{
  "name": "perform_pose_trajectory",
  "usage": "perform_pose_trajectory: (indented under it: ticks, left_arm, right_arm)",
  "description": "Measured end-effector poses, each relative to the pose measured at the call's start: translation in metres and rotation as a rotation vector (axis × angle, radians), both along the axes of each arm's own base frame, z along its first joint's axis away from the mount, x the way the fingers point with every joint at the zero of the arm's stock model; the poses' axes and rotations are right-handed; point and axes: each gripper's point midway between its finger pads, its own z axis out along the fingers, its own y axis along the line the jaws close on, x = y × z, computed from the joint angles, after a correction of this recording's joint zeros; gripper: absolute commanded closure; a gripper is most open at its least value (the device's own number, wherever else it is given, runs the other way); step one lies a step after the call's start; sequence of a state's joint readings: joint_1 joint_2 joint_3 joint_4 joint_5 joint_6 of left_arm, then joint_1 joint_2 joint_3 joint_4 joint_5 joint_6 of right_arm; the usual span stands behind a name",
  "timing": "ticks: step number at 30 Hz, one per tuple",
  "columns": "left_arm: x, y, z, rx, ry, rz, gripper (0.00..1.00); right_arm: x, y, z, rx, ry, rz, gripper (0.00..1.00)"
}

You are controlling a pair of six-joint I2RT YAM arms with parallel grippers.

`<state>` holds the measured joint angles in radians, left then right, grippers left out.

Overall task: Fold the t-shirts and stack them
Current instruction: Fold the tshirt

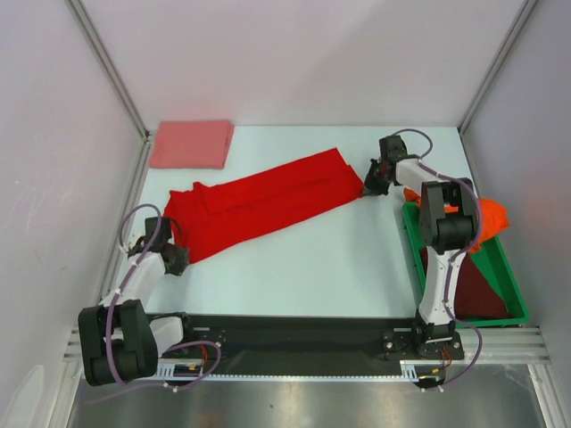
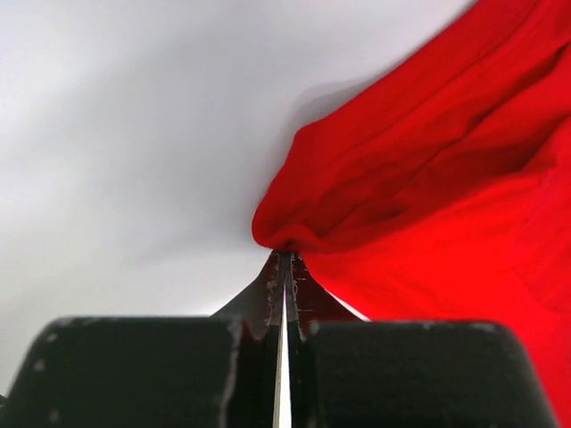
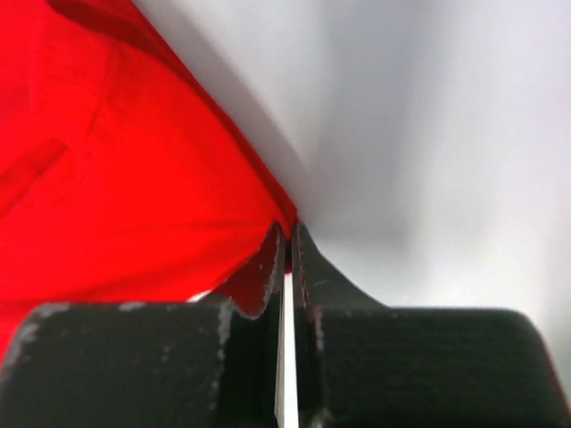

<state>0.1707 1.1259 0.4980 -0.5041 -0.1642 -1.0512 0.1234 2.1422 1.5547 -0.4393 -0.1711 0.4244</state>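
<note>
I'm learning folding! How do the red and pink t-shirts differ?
The red t-shirt lies stretched long across the table; the salmon-pink t-shirt sits folded flat at the far corner. The left gripper and right gripper pinch the red t-shirt's ends; nothing touches the salmon-pink one. Both are plain cloth.

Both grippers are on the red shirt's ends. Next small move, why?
Likely a joint release: the left gripper and right gripper are each shut on opposite ends of the red t-shirt, which lies as a long band on the table. Releasing both ends frees the grippers for folding.
</note>
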Motion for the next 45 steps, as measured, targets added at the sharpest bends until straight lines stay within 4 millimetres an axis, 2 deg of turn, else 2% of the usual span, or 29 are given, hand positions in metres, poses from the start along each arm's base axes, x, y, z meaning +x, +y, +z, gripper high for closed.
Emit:
perform_pose_trajectory:
  ticks: [4,6,8,11,12,14,15,16,18,19,22,26,29,33,38,41,45]
  left_arm:
    - [0.003,0.006,0.007,0.027,-0.002,-0.005,1.00]
    - [0.005,0.009,0.011,0.044,-0.004,-0.012,1.00]
    - [0.007,0.012,0.015,0.060,-0.005,-0.017,1.00]
    - [0.004,0.016,0.016,0.084,0.008,-0.025,0.89]
    - [0.001,0.018,0.016,0.095,0.018,-0.026,0.78]
    - [-0.005,0.022,0.021,0.122,0.022,-0.027,0.65]
    - [-0.006,0.024,0.026,0.138,0.010,-0.027,0.49]
    - [-0.007,0.026,0.033,0.156,-0.013,-0.027,0.43]
    - [-0.007,0.030,0.046,0.184,-0.056,-0.024,0.32]
    - [-0.007,0.031,0.054,0.201,-0.077,-0.028,0.31]
    - [-0.001,0.035,0.078,0.237,-0.132,-0.036,0.30]
    - [0.016,0.034,0.108,0.264,-0.207,-0.101,0.30]
    - [0.031,0.028,0.117,0.254,-0.258,-0.161,0.44]
    - [0.051,0.008,0.102,0.166,-0.257,-0.264,0.49]
    - [0.062,-0.017,0.071,0.104,-0.168,-0.369,0.41]
    - [0.070,-0.033,0.069,0.125,-0.131,-0.429,0.40]
    - [0.095,-0.051,0.066,0.158,-0.085,-0.489,0.40]
  right_arm:
    - [-0.039,-0.019,-0.001,-0.074,0.040,-0.036,1.00]
    - [-0.073,-0.026,-0.008,-0.100,0.082,-0.045,1.00]
    - [-0.092,-0.025,-0.003,-0.109,0.079,-0.040,1.00]
    - [-0.133,-0.023,-0.003,-0.129,0.094,-0.030,0.99]
    - [-0.151,-0.019,-0.003,-0.137,0.106,-0.019,0.98]
    - [-0.181,-0.010,-0.002,-0.145,0.128,0.008,0.88]
    - [-0.198,-0.005,-0.001,-0.148,0.140,0.025,0.76]
    - [-0.210,0.000,0.002,-0.149,0.150,0.043,0.59]
    - [-0.224,0.005,0.009,-0.154,0.156,0.064,0.44]
    - [-0.225,0.004,0.014,-0.159,0.150,0.066,0.35]
    - [-0.218,-0.005,0.029,-0.209,0.133,0.065,0.29]
    - [-0.179,-0.009,0.059,-0.235,0.045,0.069,0.30]
    - [-0.151,-0.012,0.068,-0.237,0.009,0.067,0.36]
    - [-0.129,-0.007,0.057,-0.226,0.022,0.099,0.37]
    - [-0.104,0.017,0.048,-0.212,0.030,0.184,0.32]
    - [-0.087,0.037,0.052,-0.221,0.002,0.245,0.30]
    - [-0.069,0.066,0.056,-0.229,-0.044,0.328,0.26]
